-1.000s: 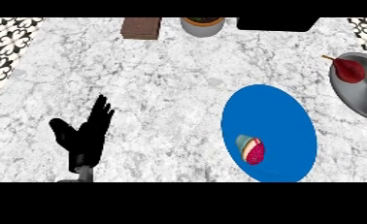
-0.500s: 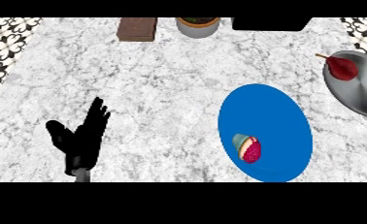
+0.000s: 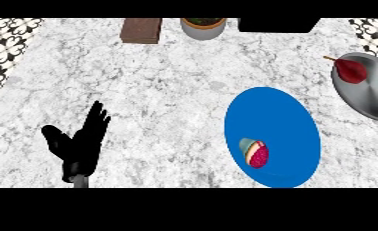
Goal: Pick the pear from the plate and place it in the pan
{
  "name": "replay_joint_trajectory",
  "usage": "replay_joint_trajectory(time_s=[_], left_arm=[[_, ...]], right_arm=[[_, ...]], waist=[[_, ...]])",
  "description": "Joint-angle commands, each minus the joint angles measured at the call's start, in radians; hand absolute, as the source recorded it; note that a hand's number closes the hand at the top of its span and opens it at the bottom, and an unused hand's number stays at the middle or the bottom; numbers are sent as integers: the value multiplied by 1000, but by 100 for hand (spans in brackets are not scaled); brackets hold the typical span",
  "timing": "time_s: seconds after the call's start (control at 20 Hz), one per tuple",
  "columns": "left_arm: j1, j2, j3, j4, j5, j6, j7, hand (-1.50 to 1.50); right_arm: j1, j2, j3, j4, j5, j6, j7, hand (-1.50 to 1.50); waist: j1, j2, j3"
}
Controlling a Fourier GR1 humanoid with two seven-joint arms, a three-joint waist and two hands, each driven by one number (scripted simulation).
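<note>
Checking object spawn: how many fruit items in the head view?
1. One red pear in the grey pan at the right edge; one cupcake on the blue plate. Pan runs off-frame, so more may be hidden.

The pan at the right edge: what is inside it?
A red pear lies inside the pan. The pan's right part is outside the view, so the rest cannot be seen.

Brown block [image 3: 142, 29], grey pot [image 3: 203, 27], black box [image 3: 277, 24] along marble counter [image 3: 170, 90] far edge.

Marble-look counter [image 3: 170, 85], shiny metal pan [image 3: 358, 97], glossy plate [image 3: 284, 120].
</note>
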Motion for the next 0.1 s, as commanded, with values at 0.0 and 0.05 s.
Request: replay_joint_trajectory(time_s=[0.0,0.05], left_arm=[[-3,-42,-32,-7,-38,52,1,0],[13,-16,-7,-24,-1,8,1,0]], right_arm=[[52,-7,3,-8,-20,95,-83,-150],[76,-2,8,-9,-20,80,-89,-150]], waist=[[-9,-4,-1],[-7,-4,-2]])
